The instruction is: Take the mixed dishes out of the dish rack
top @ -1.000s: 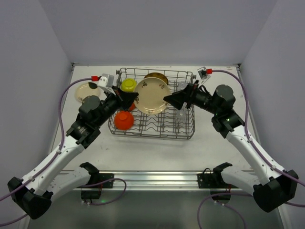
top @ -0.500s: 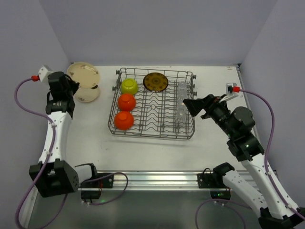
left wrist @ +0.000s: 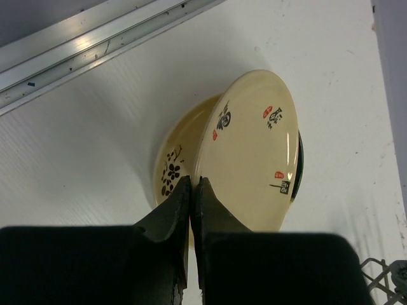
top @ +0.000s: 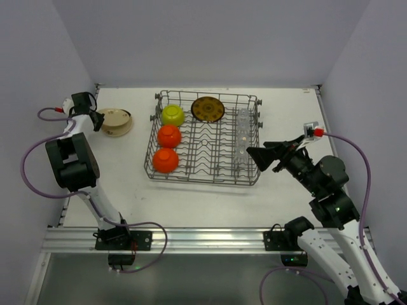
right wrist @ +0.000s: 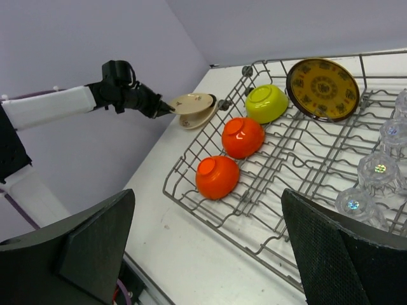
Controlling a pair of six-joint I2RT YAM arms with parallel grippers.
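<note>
**Grey wire rack, part emptied, two plates out on the table**

Grey metal wire makes up the dish rack (top: 202, 170), a big rectangular basket with rows of upright tines, sitting mid-table between my two arms. In its left column stand a yellow-green bowl (top: 172, 114) at the far end and two orange bowls (top: 168, 135) nearer, all mouth-down and glossy. A brown-and-yellow patterned plate (top: 208, 108) stands on edge against the far wall, its face showing rings of gold marks. Down the right side runs a row of small clear glasses (top: 242, 135).

Out on the white table (top: 191, 197), left of the rack, are two cream plates. My left gripper (left wrist: 191, 185) has its jaws pressed together on the rim of the upper plate (left wrist: 254, 146), which is tilted, its cream upper face bearing black and red marks. It leans on the lower plate (left wrist: 170, 170), which shows a dark floral sprig.

My right gripper (right wrist: 206, 238) hangs beside the rack's right edge, jaws spread wide and holding nothing.
</note>
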